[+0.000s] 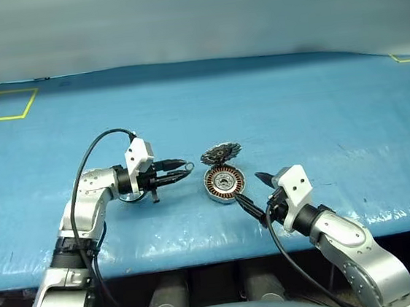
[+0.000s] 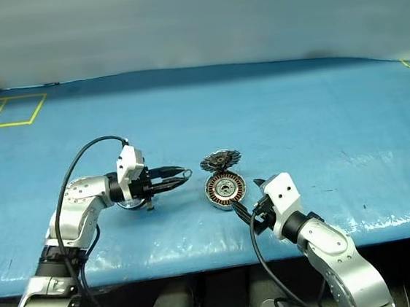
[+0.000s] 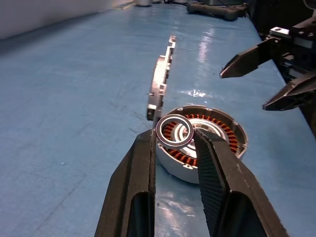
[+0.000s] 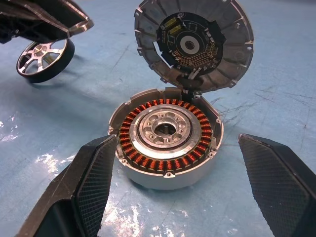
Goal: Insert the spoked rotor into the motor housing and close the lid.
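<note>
– Housing (image 4: 165,131) location?
– On the blue sheet (image 1: 318,112), coils up, just ahead of the right gripper (image 1: 247,186). Lid (image 4: 195,44) stands upright off its far edge.
– Right fingers?
– Spread wide, nothing in them. The right wrist view has the housing framed between the two pads, not touching either.
– Left?
– Left gripper (image 3: 174,134) is clenched on a thin ring (image 3: 174,116), pinched at the fingertips (image 3: 143,168). The left wrist view shows that clearly; from the head it's just a loop at the tip.
– Rotor?
– Rotor (image 4: 42,59) is on the sheet under the left hand, well apart from the housing. Spokes only read from the right wrist view.
– Anything else view-specific?
– The right wrist view shows the lid's inner face: dark round board, gold contacts. The left wrist view gets the lid edge-on.
– Markings?
– Print on the board is too small to read. Yellow lines (image 1: 2,105) sit at the far left corner of the sheet.
</note>
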Controlling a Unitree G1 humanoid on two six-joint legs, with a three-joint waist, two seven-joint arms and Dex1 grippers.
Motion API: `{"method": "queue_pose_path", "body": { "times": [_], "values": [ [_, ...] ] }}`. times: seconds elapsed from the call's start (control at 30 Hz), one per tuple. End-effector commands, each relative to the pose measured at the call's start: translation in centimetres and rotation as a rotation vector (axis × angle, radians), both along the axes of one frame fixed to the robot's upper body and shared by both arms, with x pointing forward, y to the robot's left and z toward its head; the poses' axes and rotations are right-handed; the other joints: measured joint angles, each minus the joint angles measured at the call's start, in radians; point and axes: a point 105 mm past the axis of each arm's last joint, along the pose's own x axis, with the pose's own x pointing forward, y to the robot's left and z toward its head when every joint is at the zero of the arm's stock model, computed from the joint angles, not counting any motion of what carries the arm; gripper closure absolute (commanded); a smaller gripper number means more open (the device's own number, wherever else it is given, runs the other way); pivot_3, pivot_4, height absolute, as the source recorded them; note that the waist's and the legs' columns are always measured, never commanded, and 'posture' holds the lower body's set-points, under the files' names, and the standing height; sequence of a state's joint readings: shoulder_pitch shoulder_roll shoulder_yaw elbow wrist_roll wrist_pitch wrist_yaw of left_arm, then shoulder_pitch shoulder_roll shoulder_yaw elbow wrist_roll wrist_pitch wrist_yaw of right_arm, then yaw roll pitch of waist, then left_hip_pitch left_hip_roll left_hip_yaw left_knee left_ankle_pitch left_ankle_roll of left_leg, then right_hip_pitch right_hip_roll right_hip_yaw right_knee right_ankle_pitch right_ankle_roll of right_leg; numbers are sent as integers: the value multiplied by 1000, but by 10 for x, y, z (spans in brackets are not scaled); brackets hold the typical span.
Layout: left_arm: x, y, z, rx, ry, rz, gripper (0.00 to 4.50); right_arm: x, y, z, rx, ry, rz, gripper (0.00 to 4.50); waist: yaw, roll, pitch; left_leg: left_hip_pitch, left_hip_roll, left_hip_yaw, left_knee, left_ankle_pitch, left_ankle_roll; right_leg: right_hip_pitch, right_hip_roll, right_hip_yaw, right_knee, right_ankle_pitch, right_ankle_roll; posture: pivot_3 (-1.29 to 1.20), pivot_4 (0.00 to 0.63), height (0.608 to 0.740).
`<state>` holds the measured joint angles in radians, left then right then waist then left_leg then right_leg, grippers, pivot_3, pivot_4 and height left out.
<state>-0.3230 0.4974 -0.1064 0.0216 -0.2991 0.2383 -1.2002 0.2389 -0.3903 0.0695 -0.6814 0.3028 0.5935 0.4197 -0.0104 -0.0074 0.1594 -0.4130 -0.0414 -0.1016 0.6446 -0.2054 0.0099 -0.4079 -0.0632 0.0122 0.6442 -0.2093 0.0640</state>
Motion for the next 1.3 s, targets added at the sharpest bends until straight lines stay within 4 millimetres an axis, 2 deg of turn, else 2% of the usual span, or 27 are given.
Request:
{"method": "queue_pose_path", "body": {
  "times": [0.03, 0.17, 0.27, 0.4, 0.67, 0.77, 1.03, 1.3],
  "values": [
    [-10, -15, 5, -15, -9, -56, 3391, -2, 3, 13, 15, -49, 33, 360, 1, 0, 0, 0, 0, 0, 0, 0, 0, 0, 0, 0, 0, 0, 0, 0, 150, 740],
    [-18, -30, -2, -15, -16, -112, 3391, -6, 4, 11, -5, -53, 64, 360, 0, 0, 0, 0, 0, 0, 0, 0, 0, 0, 0, 0, 0, 0, 0, 0, 150, 740],
    [-15, -44, -1, -56, -29, -103, 3391, -9, 6, 11, 18, -50, 76, 360, 0, 0, 0, -1, 0, 0, 0, 0, 0, -1, 0, 0, 0, 0, 0, 0, 150, 740],
    [-12, -51, -7, -56, -30, -101, 3391, -15, 9, 6, 22, -34, 99, 360, 0, 0, 0, -1, 0, 1, 0, 0, 0, -1, 0, 0, 0, 0, 0, 0, 150, 740],
    [11, -67, -16, 36, -102, -47, 3391, -17, 9, 0, 20, -27, 73, 360, 2, 0, 0, -1, 0, 1, 1, 0, 0, 0, 0, 0, 0, 0, 1, 0, 150, 740],
    [12, -79, -11, -1, -56, -44, 3391, -14, 6, -1, -10, -30, 44, 360, 0, 0, 0, -1, 0, 1, 1, 0, 0, 0, 0, 0, 0, 0, 1, 0, 150, 740],
    [12, -81, -25, 165, -86, -126, 3391, -12, 2, 2, -13, -40, 25, 360, 0, 0, 0, -1, 0, 1, 0, 0, 1, 0, 1, 0, 0, 0, 1, 0, 150, 740],
    [17, -83, -25, 159, -86, -107, 3391, -18, 7, 1, 1, -32, 44, 360, -1, 0, 0, -1, 0, 1, 0, 0, 1, -1, 0, 0, 0, 0, 1, 0, 150, 740]
  ]
}}
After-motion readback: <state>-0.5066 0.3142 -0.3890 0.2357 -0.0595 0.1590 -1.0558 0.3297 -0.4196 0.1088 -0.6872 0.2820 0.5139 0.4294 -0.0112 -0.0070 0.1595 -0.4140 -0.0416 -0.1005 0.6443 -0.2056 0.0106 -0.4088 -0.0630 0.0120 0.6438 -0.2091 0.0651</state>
